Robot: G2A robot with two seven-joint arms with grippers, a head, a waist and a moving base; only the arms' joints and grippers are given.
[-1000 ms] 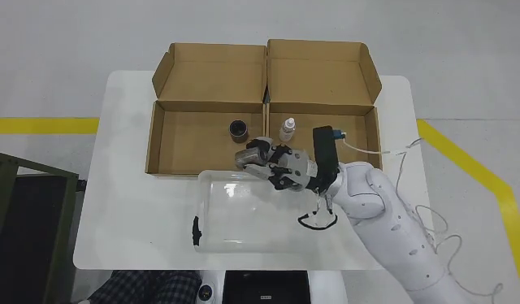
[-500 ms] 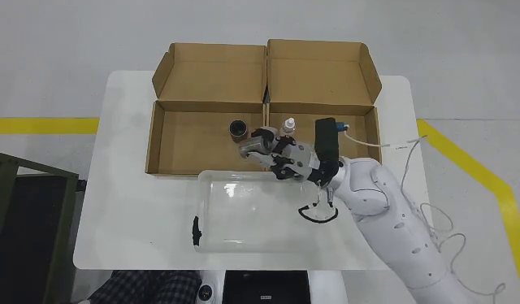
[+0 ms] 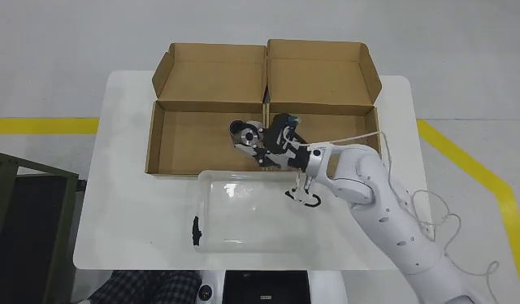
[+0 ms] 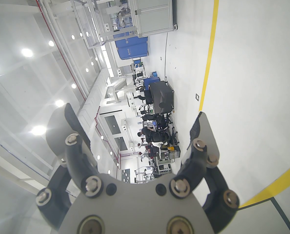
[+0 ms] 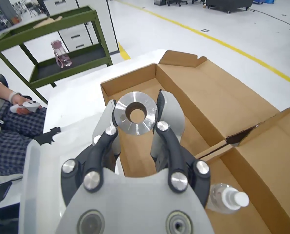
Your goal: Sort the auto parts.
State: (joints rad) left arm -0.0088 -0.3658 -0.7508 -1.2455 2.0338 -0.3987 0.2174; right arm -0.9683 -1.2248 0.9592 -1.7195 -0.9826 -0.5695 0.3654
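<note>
Metal ring [image 5: 147, 122] in right tool [image 5: 136, 103] above box [image 5: 196, 127]; bottle [image 5: 226, 199] nearby.

the right gripper [image 3: 253, 141] clasps a metal ring [image 3: 245, 138] over the left cardboard box [image 3: 175, 145]; a dark ring [image 3: 237, 127] lies just past its fingertips, and a clear tray [image 3: 219, 214] sits close in front of it.

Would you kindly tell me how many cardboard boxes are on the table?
2. The left cardboard box and the right cardboard box sit open, side by side, on the far half of the table.
</note>
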